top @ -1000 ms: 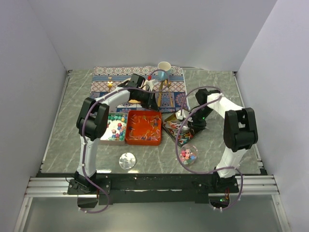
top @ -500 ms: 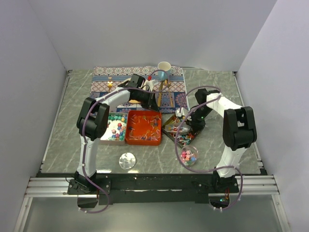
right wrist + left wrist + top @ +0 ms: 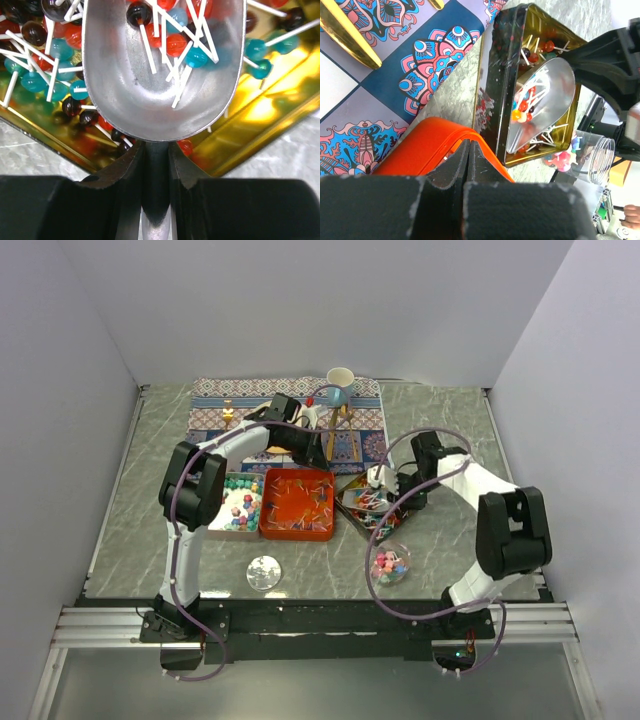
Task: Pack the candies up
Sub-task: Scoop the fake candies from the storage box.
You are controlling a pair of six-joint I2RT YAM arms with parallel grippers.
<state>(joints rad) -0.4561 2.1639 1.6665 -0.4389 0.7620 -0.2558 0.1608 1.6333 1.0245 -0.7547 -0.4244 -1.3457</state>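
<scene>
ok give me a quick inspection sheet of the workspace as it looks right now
surface: grey marbled table, patterned mat at the back
job's things: candies in the left tin, orange tin, gold tin and clear tub; some in the metal scoop inside the gold tin
clutter: round lid, paper cup, gold cutlery
grippers: left gripper shut at the orange tin's rim; right gripper shut on the scoop's handle
cables: purple cable crosses gold tin and tub in the top view
surroundings: white walls, metal rail at near edge

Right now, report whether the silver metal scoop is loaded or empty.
Loaded: the silver metal scoop holds round red and blue lollipops on white sticks, above the gold rectangular tin.
</scene>
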